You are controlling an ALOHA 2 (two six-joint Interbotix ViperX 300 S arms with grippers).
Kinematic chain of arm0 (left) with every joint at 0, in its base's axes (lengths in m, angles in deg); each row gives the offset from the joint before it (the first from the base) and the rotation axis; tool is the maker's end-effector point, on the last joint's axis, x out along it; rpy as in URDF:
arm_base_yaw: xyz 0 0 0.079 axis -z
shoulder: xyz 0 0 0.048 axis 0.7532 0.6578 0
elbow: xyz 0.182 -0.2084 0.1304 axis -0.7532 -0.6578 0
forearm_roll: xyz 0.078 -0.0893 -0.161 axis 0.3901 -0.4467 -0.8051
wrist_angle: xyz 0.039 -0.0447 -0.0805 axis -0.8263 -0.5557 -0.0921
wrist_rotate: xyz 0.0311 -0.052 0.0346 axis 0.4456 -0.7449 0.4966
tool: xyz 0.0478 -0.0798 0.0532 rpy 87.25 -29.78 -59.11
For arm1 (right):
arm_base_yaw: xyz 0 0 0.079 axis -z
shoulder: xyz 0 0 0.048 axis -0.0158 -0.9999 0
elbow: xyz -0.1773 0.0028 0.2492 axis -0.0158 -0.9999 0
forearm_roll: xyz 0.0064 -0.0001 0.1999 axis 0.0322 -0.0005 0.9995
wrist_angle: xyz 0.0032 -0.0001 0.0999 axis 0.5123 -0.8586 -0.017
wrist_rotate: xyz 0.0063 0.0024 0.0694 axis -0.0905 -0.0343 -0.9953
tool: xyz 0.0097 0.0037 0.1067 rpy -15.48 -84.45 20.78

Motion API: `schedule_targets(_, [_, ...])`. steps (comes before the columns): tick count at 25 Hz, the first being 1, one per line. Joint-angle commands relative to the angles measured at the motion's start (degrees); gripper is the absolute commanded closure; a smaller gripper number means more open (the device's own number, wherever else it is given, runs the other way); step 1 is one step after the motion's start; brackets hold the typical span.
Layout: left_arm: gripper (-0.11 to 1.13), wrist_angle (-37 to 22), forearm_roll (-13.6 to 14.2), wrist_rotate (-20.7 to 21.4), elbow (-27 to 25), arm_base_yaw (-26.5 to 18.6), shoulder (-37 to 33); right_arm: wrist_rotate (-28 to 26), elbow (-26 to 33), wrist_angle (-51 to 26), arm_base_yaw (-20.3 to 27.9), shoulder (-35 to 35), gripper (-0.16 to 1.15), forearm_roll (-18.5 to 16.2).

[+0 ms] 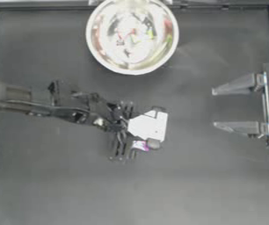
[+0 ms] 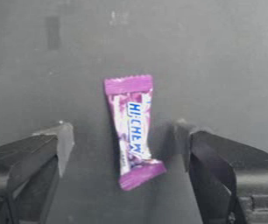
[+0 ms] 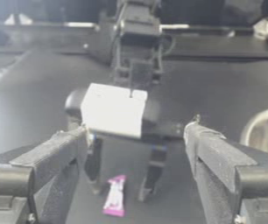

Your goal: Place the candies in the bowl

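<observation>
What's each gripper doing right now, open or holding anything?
Left gripper: open, jaws either side of the purple candy on the table, not gripping.
Right gripper: open, empty, parked at the table's right side.

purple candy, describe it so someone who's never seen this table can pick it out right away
Start at the big shiny bowl at the table's far edge, then go to the left gripper near the middle of the dark table. The purple candy lies flat on the table between its open jaws. It is a slim magenta-purple wrapper with crimped ends and blue-and-white lettering, the only loose candy seen on the table.
</observation>
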Motion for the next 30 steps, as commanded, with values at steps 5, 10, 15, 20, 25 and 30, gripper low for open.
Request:
schedule_targets(5, [0.03, -2.37, 0.09, -0.70, 2.55, -0.09, -0.70, -0.18, 0.70, 0.35, -0.09, -0.18, 0.02, 0.18])
schedule_targets(10, [0.24, -3.69, 0.18, -1.05, 3.08, 0.18, -0.18, -0.18, 0.70, 0.35, -0.09, -0.18, 0.02, 0.18])
schedule_targets(15, [0.64, -5.27, -0.09, -1.23, 3.43, 0.18, -0.26, -0.18, 0.79, 0.44, -0.09, -0.26, 0.02, 0.18])
schedule_targets(20, [0.67, -5.54, -0.18, -1.23, 3.96, 0.70, -1.67, -0.18, 0.79, 0.44, -0.09, -0.18, 0.02, 0.18])
schedule_targets(25, [0.67, -5.45, 0.18, -1.05, 4.13, 0.70, -5.45, -0.26, 0.62, 0.44, -0.18, -0.26, 0.02, 0.26])
schedule_targets(30, [0.67, -5.01, 1.41, -0.79, 3.16, -0.79, -10.02, -0.18, 0.62, 0.44, -0.09, -0.26, 0.02, 0.18])
